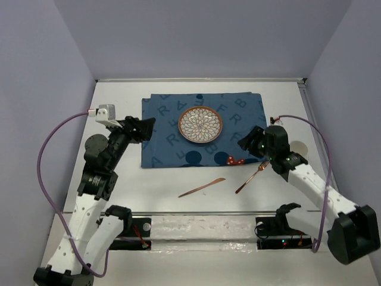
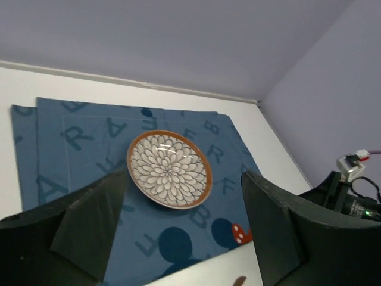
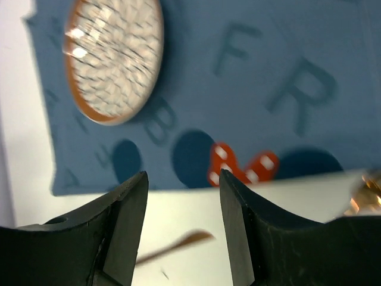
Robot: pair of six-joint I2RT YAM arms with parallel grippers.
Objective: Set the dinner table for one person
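Lilac walls close round a white desk (image 1: pixel 280 98). From above, a dark-blue lettered placemat (image 1: pixel 172 128) lies towards its far side, with a flower-patterned plate (image 1: pixel 200 124) at the mat's middle, presumably so cutlery can flank it. A copper utensil (image 1: pixel 202 187) lies on bare desk near the arms, and a second utensil (image 1: pixel 251 179) lies just below the right hand (image 1: pixel 249 141), both off the mat and, I judge, not yet set in place. The left hand (image 1: pixel 143 128) hovers at the mat's left edge. From the left wrist, its jaws stand wide with nothing between them; they frame the plate, and bare desk shows beyond the mat's far edge. From the right wrist, the jaws are parted more narrowly and are also empty, over the mat's near edge. White desk runs directly beneath them, carrying a blurred copper piece.
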